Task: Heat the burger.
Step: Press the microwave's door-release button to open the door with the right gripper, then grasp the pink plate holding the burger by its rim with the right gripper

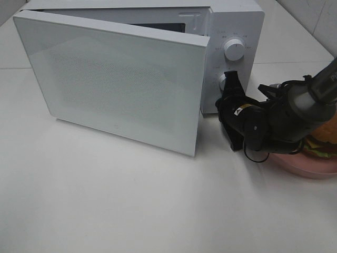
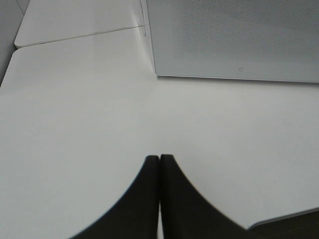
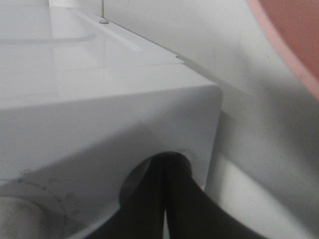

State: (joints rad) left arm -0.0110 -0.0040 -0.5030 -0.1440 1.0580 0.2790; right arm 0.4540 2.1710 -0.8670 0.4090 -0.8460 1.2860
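Note:
The burger (image 1: 325, 138) sits on a pink plate (image 1: 310, 168) at the far right, mostly hidden behind my right arm. The white microwave (image 1: 237, 21) stands at the back with its door (image 1: 116, 79) swung slightly open. My right gripper (image 1: 229, 83) is shut and empty, with its tips against the control panel at the lower knob (image 1: 221, 80), below the upper knob (image 1: 234, 49). In the right wrist view the closed fingertips (image 3: 169, 164) touch the microwave's front (image 3: 99, 99). My left gripper (image 2: 159, 162) is shut and empty over bare table, out of the exterior view.
The open door takes up the left and middle of the table in front of the microwave, and its lower edge shows in the left wrist view (image 2: 234, 40). The pink plate's rim also shows in the right wrist view (image 3: 294, 35). White table (image 1: 131, 211) lies in front.

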